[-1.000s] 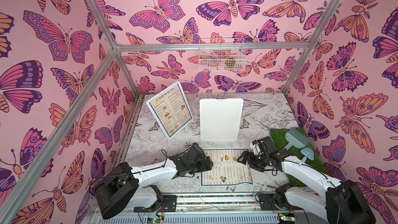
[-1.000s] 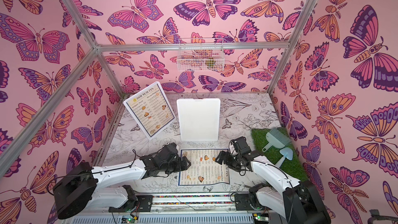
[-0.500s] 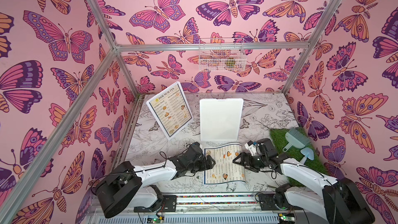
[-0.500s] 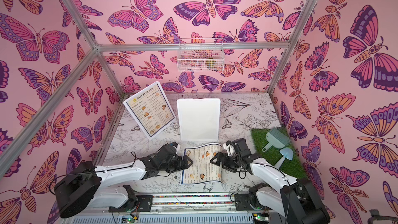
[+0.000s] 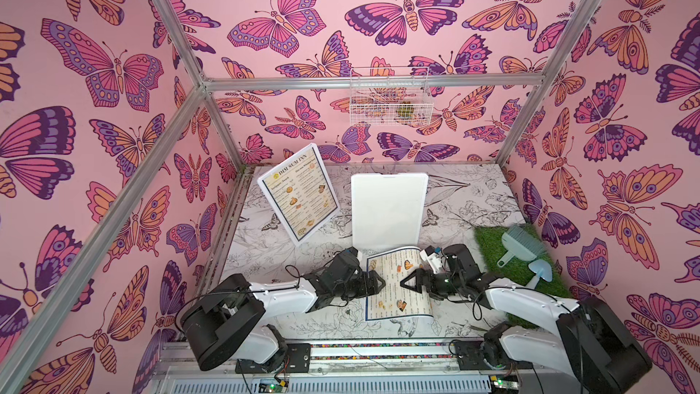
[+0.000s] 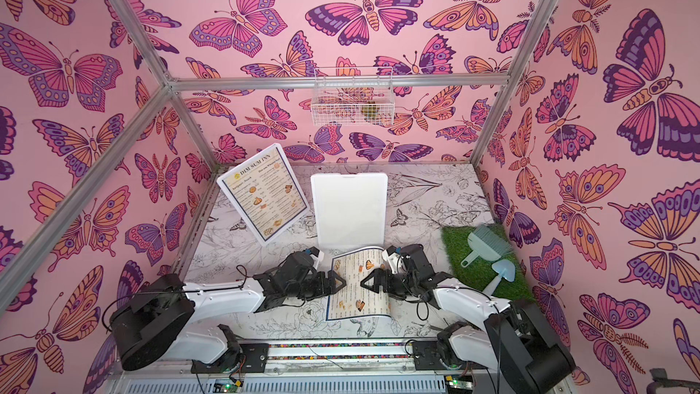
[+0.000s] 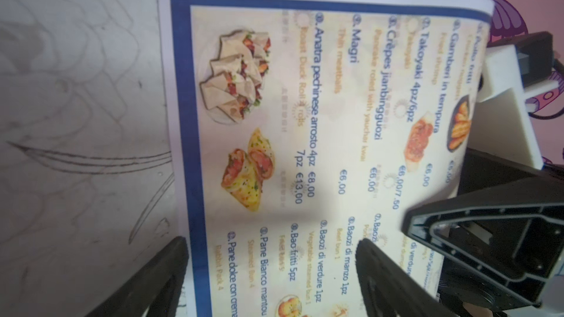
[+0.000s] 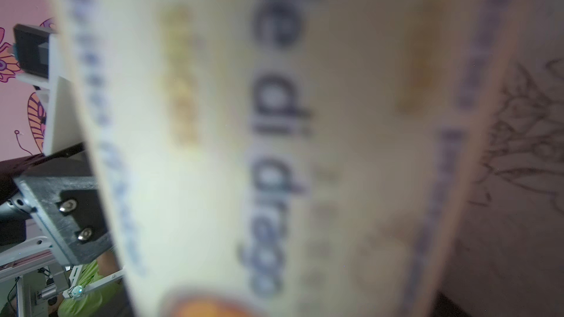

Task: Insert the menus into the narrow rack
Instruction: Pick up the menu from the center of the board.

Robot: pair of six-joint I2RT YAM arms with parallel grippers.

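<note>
One menu (image 5: 397, 308) lies face up on the bench (image 5: 265, 252), near the middle and just in front of a white upright panel (image 5: 388, 210). Its near edge bows up toward the right, and its far edge and right side bow up off the surface. The left gripper (image 5: 378, 285) meets the menu's left edge. In the left wrist view its jaws are spread wide, with one finger (image 7: 161, 279) over bare bench and the other over the print. They straddle the blue border and clamp nothing. The right gripper (image 5: 404, 284) faces it from the opposite side, tip over the lifted right edge. Its jaws also stand wide with nothing clamped, and the curled menu fills the right wrist view as a blur. The left arm (image 5: 280, 293) and right arm (image 5: 522, 297) reach in low from bases at the bench's near edge. Their forearms are almost level and converge on the menu, wrists rolled so the white camera mounts sit on the far side. A second menu (image 5: 297, 193) stands tilted at the back left, well apart from both grippers; what props it cannot be told.
</note>
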